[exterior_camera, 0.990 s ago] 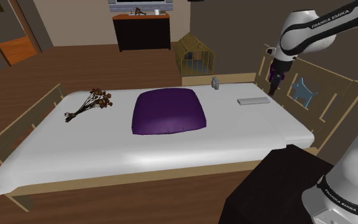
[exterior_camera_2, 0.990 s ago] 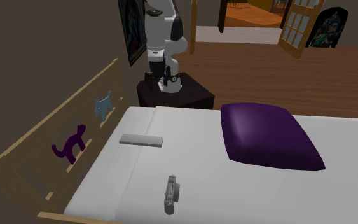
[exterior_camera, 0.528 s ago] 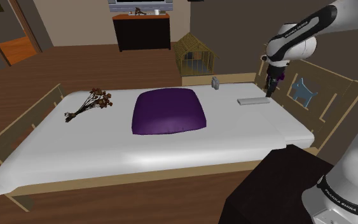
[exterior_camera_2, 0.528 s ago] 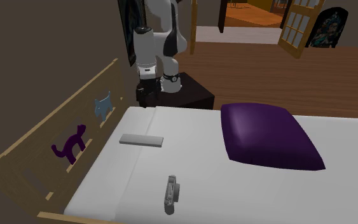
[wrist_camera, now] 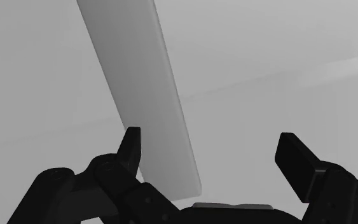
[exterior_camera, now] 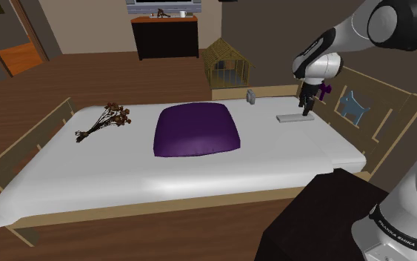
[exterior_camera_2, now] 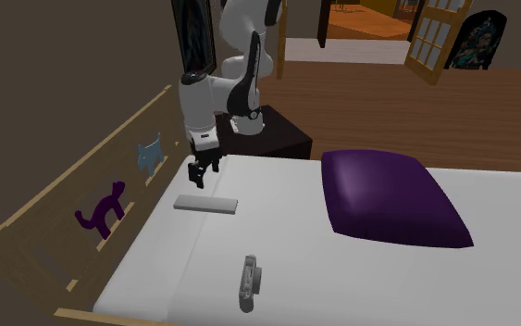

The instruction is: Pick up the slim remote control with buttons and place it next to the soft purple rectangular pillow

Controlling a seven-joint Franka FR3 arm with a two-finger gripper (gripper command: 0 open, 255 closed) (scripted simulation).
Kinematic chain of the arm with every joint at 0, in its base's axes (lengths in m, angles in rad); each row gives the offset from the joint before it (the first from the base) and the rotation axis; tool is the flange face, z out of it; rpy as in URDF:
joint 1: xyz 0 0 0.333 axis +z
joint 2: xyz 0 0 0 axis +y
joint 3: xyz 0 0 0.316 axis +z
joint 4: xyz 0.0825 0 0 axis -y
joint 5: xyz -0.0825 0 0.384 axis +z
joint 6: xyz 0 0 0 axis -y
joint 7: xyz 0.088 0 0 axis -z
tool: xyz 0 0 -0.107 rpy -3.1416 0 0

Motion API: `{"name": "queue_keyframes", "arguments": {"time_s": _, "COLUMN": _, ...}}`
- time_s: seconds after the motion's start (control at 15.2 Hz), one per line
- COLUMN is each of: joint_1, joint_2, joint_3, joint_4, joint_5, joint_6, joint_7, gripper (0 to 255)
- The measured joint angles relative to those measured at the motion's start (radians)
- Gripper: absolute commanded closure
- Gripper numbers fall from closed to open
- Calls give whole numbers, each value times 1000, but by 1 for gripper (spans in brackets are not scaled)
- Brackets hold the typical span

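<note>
Spread wide and empty, my gripper [wrist_camera: 210, 141] hangs just above the bed [exterior_camera: 125, 170], the remote's [wrist_camera: 139, 83] near end below it, off-centre toward one finger, long axis running away, slightly skewed.

even, soft light; faint shadows; no glare or blur

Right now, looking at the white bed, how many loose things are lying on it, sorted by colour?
Purple: 1, the soft rectangular pillow
Grey: 2, the slim flat remote control and a small grey object
Brown: 1, the bundle of dried twigs
Total: 4
</note>
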Motion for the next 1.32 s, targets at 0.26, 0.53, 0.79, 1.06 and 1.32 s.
{"name": "queue_keyframes", "arguments": {"time_s": 0.26, "joint_1": -97, "joint_2": 155, "joint_3": 69, "joint_4": 167, "joint_5": 70, "joint_6": -29, "joint_7": -127, "gripper": 0}}
{"name": "queue_keyframes", "arguments": {"time_s": 0.53, "joint_1": -124, "joint_2": 208, "joint_3": 95, "joint_4": 195, "joint_5": 97, "joint_6": -8, "joint_7": -158, "gripper": 0}}
{"name": "queue_keyframes", "arguments": {"time_s": 0.79, "joint_1": -139, "joint_2": 249, "joint_3": 116, "joint_4": 197, "joint_5": 122, "joint_6": 28, "joint_7": -173, "gripper": 0}}
{"name": "queue_keyframes", "arguments": {"time_s": 1.06, "joint_1": -140, "joint_2": 252, "joint_3": 118, "joint_4": 195, "joint_5": 125, "joint_6": 33, "joint_7": -176, "gripper": 0}}
{"name": "queue_keyframes", "arguments": {"time_s": 1.32, "joint_1": -140, "joint_2": 252, "joint_3": 118, "joint_4": 195, "joint_5": 125, "joint_6": 34, "joint_7": -176, "gripper": 255}}
